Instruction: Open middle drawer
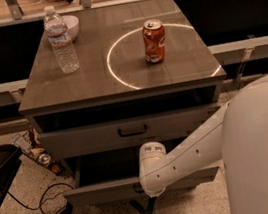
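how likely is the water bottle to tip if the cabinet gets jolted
Fairly apt to tip: the water bottle stands upright, tall and narrow, on the cabinet top. Being clear plastic, it is probably light and would slide or topple easily. The pincer is low at the middle drawer front, so only a jolt would reach it.

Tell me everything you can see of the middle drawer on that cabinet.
The middle drawer is grey with a flat front. It stands pulled out farther than the top drawer above, level, its inside in shadow. The gripper, at the end of the white arm, sits at the middle of its front, covering the handle.
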